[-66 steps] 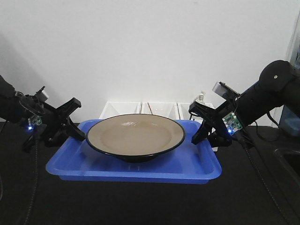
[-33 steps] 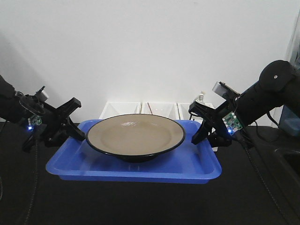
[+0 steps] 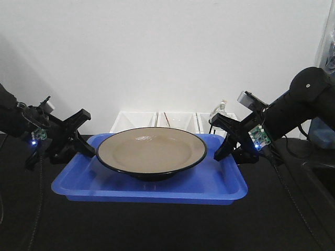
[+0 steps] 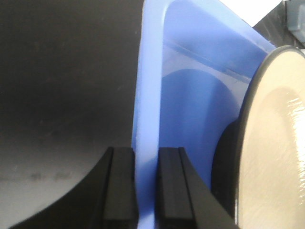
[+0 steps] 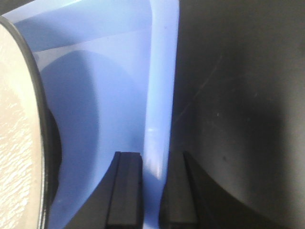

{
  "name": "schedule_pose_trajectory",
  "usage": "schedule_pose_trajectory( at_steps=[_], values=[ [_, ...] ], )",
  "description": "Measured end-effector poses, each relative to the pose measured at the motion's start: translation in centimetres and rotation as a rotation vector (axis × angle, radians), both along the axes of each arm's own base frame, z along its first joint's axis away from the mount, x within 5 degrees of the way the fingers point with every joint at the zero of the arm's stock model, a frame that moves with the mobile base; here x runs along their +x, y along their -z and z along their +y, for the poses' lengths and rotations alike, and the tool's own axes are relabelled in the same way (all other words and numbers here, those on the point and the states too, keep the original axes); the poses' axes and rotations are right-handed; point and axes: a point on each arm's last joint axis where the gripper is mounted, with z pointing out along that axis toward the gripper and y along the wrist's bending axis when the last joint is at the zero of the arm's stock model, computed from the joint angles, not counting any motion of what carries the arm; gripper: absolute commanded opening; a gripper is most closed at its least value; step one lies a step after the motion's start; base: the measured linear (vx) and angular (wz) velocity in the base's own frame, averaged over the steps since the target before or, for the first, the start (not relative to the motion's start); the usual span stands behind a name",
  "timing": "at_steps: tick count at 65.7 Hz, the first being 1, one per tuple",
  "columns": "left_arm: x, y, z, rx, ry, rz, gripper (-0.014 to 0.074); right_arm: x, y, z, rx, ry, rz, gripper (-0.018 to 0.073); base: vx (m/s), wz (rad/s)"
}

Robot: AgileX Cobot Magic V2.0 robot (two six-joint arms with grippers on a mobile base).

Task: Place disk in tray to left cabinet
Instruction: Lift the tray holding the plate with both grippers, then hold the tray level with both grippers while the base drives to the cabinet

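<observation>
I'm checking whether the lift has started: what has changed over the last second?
Almost nothing. The left gripper and right gripper stay clamped on the tray rim, with the disk in it, all in the same places. Only the white bins behind sit very slightly higher in the front view.

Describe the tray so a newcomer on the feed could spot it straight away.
Above the black table before the white wall, the tray is held centred, with the left claw and right claw astride the rims of its short ends. It is the low blue rectangle carrying the tan, black-rimmed disk; the small bins behind it are white.
</observation>
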Motion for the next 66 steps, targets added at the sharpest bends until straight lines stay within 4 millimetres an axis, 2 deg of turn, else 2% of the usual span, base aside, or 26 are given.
schedule_pose_trajectory(
  at_steps=[32, 66],
  values=[
    [0.00, 0.00, 0.00, -0.001, -0.001, 0.001, -0.0001, 0.00, 0.00, 0.00, 0.000, 0.001, 0.000, -0.0005, -0.14, 0.20],
    [0.00, 0.00, 0.00, -0.001, -0.001, 0.001, -0.0001, 0.00, 0.00, 0.00, 0.000, 0.001, 0.000, -0.0005, -0.14, 0.54]
  ],
)
